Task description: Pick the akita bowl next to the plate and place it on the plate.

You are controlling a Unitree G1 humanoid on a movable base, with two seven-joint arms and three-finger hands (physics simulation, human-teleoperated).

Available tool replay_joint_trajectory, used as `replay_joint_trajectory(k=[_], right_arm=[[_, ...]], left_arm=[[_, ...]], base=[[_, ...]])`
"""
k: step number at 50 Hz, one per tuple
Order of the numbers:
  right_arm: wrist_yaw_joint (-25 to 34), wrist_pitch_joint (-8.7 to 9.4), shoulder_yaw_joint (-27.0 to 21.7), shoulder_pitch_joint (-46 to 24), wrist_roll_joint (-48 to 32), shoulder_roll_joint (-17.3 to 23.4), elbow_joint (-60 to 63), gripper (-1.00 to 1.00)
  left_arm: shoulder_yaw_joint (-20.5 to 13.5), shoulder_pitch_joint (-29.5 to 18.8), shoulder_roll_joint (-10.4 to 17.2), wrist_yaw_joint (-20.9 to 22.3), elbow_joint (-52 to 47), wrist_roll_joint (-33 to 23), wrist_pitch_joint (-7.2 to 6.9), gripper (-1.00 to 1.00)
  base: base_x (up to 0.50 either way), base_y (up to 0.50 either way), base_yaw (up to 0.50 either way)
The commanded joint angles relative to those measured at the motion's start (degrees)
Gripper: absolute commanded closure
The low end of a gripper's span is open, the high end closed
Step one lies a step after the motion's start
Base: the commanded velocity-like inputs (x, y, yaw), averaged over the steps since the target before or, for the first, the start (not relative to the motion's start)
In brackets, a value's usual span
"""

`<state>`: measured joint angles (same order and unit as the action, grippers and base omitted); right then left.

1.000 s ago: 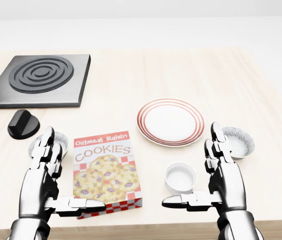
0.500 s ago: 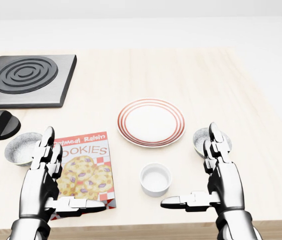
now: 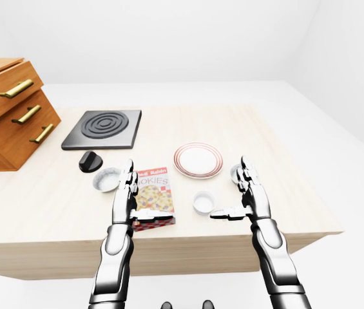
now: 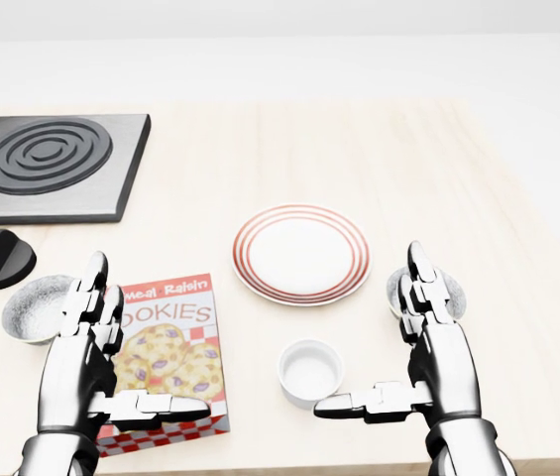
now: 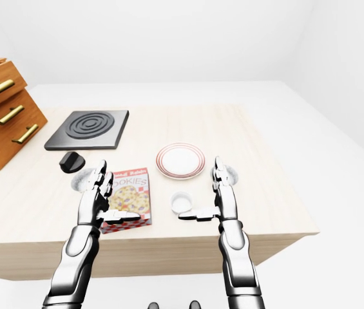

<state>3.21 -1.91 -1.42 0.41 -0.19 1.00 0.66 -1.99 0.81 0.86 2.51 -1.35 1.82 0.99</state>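
Right silver robot hand [image 4: 436,359], fingers apart, hovers by speckled grey bowl [image 4: 456,296] btwn red-ringed white plate [image 4: 304,255] & wood table [image 4: 522,337] right edge, prob lining up grab.

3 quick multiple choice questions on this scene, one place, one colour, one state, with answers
1. In the head view, where is the box from the plate?
A above it
B lower left of it
C right of it

2. What colour are the plate's rim rings?
A blue
B green
C red

3. How is the right hand?
A open, holding nothing
B shut in a fist
C flat on the plate

Answers: 1 B, the box lies below and left of the plate; 2 C, red rings circle its white middle; 3 A, its fingers are straight with nothing between them.
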Motion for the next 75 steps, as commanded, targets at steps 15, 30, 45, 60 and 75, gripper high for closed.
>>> replay_joint_trajectory(k=[15,30,45,60,75], right_arm=[[0.14,-0.7,-0.17,0.15,0.0,0.01,-0.1,-1.0],[0.12,-0.63,-0.16,0.11,0.04,-0.01,-0.06,-1.0],[-3.6,6.36,-3.46,-0.17,-15.77,4.05,12.25,-1.0],[2.76,6.91,-6.59,0.22,-20.7,3.32,26.74,-1.0],[6.35,6.91,-8.62,0.75,-25.71,4.18,30.55,-1.0]], left_arm=[[0.1,0.04,-0.07,-0.07,0.28,-0.08,0.39,-1.0],[0.02,-0.18,0.0,-0.04,0.85,-0.04,0.79,-1.0],[0.14,0.18,-0.12,-0.28,-0.04,-0.1,0.2,-1.0],[0.21,0.2,-0.13,-0.55,-1.09,-0.06,-0.81,-1.0],[-0.02,-0.09,-0.04,-0.37,0.35,0.05,0.36,-1.0]], base=[[0.29,0.0,0.0],[0.29,0.0,0.0],[0.24,0.0,0.0],[0.0,0.0,0.0],[0.0,0.0,0.0]])
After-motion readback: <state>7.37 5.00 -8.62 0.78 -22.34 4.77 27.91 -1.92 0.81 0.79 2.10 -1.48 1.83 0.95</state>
